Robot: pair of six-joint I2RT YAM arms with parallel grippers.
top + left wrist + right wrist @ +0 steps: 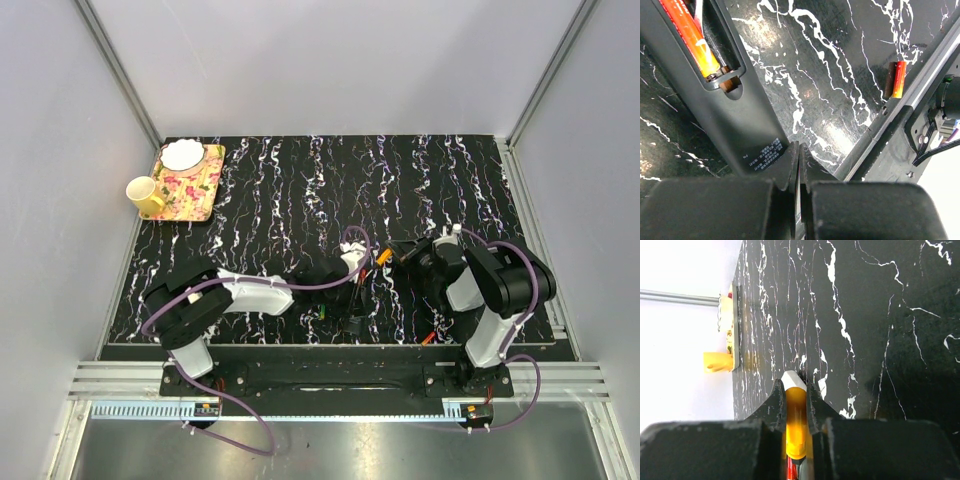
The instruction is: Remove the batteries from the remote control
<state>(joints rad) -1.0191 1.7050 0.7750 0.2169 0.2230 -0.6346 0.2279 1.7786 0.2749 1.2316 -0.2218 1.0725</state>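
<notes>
Battery one, orange, sits in the open compartment of the remote. Battery two is clamped between the fingers of the right gripper above the table, and battery three lies loose on the table. At the remote's end, the left gripper is pinched closed.

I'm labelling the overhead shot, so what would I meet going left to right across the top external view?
From the left: yellow mug, floral tray, left gripper, right gripper.
</notes>
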